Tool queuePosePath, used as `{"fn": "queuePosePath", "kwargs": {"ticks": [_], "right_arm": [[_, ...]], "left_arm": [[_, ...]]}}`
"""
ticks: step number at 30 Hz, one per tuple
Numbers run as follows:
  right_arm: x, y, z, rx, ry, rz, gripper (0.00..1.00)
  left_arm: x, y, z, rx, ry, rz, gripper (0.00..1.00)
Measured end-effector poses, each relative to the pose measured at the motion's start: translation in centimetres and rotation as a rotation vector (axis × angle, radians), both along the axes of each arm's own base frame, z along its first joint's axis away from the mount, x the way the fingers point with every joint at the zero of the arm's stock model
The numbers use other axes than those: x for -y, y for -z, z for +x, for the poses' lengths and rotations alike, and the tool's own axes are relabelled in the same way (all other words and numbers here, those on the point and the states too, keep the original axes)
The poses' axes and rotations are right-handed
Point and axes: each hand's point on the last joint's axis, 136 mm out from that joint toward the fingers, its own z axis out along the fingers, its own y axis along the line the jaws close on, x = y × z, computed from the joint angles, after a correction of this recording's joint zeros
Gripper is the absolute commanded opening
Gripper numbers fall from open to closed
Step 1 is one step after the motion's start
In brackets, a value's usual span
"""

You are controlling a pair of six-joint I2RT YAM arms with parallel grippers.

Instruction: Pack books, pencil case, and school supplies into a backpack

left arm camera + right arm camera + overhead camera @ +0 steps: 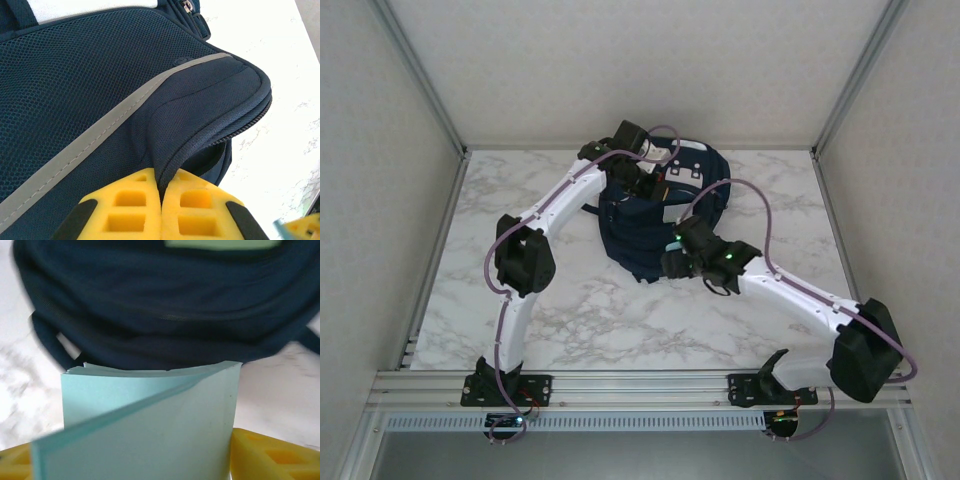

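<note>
The left claw [161,187] pinches a fold of the backpack [90,90]. The right claw [150,465] grips a light-blue pad [150,410], whose fanned pages could snag on the opening's edge.

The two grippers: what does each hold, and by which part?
Left gripper pinches a fabric fold of the backpack beside its zipper. Right gripper holds the light-blue pad by its near end, across its width.

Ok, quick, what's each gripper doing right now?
Left gripper: closed, pinching a fold of the backpack.
Right gripper: holding the light-blue pad.
</note>
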Motion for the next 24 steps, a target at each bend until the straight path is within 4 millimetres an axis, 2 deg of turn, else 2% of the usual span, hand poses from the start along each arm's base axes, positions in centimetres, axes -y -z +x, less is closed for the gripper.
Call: {"fn": "queuePosePath", "kwargs": {"ticks": [5,8,15,17,20,24], "right_arm": [[2.4,-1.3,2.9,0.053,0.150,0.015,0.71],[2.8,-1.4,5.0,0.066,0.219,0.019,0.71],[1.1,-0.5,9.0,0.068,0.285,0.042,0.72],[0.3,-0.4,10.2,0.070,0.296,0.054,0.78],[-0.9,-0.3,11.7,0.066,0.294,0.073,0.95],[-1.4,0.1,11.8,0.043,0.285,0.076,0.99]], "left_arm": [[0.0,0.0,0.0,-0.009,-0.010,-0.004,0.00],[0.3,-0.1,0.0,-0.010,-0.016,-0.010,0.00],[0.7,0.3,-0.2,-0.029,-0.030,-0.015,0.00],[0.7,0.5,-0.3,-0.033,-0.032,-0.016,0.00],[0.7,0.6,-0.3,-0.034,-0.043,-0.018,0.00],[0.6,0.1,-0.1,-0.020,-0.056,-0.027,0.00]]}}
